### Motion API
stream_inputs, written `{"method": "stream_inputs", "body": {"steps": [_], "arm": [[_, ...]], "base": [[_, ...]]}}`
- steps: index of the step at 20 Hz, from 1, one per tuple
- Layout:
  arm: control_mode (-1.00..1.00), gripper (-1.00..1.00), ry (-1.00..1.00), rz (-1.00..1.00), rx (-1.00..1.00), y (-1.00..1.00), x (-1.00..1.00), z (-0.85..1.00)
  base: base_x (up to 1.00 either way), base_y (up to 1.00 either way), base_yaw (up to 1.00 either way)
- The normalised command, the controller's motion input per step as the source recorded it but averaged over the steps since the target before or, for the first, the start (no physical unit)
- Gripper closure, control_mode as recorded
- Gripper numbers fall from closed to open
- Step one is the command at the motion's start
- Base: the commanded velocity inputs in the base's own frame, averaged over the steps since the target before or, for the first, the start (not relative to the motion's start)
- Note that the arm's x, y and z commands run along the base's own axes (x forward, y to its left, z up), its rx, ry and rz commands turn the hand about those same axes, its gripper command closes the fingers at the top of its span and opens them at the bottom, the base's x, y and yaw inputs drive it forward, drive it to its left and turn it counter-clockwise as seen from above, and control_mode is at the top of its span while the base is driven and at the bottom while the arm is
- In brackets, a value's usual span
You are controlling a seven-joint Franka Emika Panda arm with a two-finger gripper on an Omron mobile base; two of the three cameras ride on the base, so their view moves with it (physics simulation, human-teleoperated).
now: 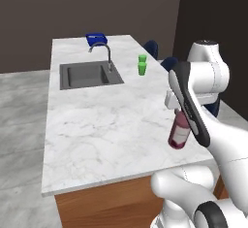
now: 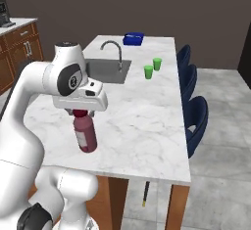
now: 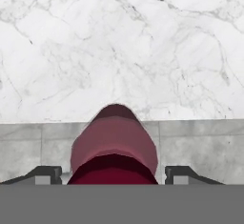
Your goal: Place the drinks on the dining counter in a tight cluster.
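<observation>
A stout dark-red juice bottle (image 1: 179, 134) (image 2: 86, 133) is held up above the white marble dining counter (image 1: 106, 125) (image 2: 142, 121), close to its near edge. My gripper (image 1: 177, 109) (image 2: 81, 111) hangs straight above it, pointing down, its jaws on either side of the bottle's top. In the hand view the bottle's red cap and shoulder (image 3: 114, 142) sit between the two dark fingertips (image 3: 45, 174). The gripper (image 3: 113, 174) is closed on the bottle.
A dark inset sink (image 1: 89, 75) (image 2: 105, 70) with a curved faucet (image 1: 104, 52) (image 2: 115, 50) lies farther back. Two small green cups (image 1: 142, 66) (image 2: 152, 67) and a blue dish (image 1: 97, 39) (image 2: 133, 38) stand beyond. Blue stools (image 2: 193, 116) line the right side.
</observation>
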Motion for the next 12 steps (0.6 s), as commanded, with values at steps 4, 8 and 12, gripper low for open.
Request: {"method": "stream_inputs", "body": {"steps": [4,8,12], "arm": [[1.00,1.00,0.00,0.00,0.00,0.00,0.00,0.00],[-1.00,1.00,0.00,0.04,0.00,0.00,0.92,0.00],[-1.00,1.00,0.06,0.11,0.00,0.00,1.00,0.06]], "base": [[0.10,0.00,0.00],[0.00,0.00,0.00],[0.00,0.00,0.00]]}}
